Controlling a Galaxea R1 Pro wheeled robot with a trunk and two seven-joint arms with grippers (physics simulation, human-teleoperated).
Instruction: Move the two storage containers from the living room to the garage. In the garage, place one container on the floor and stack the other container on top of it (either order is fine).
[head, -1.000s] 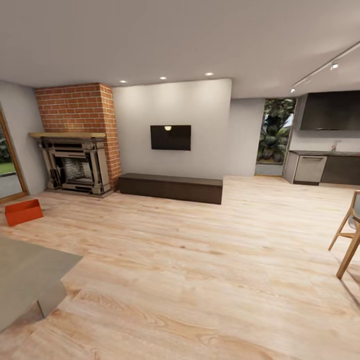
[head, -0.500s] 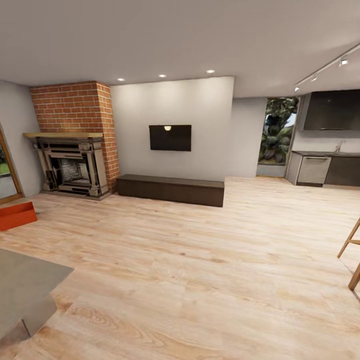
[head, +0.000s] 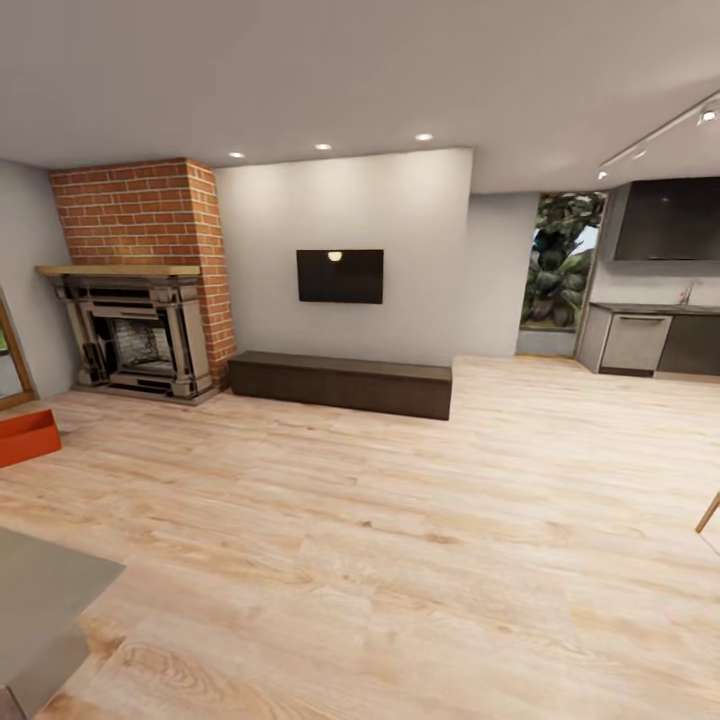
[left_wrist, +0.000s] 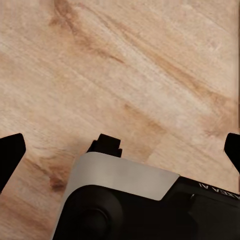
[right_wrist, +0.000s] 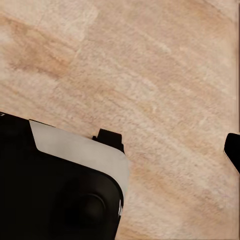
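The left end effector, seen in the left wrist view, has its two black fingertips spread wide at opposite edges of the picture, with nothing between them but light wood plank floor. The right end effector, in the right wrist view, is likewise spread wide and holds nothing; one dark fingertip shows at the picture's edge over the same pale planks. Both wrist views also take in a dark, rounded part of the robot's body with a light grey panel.

The head view gives the living room: one orange-red rectangular plastic storage container sits on the wood floor at the far left, cut by the picture's edge, so its inside cannot be made out. Behind it stands the red-brick fireplace. A long dark low bench runs along the white wall under a black flat TV. A grey surface fills the near left corner.
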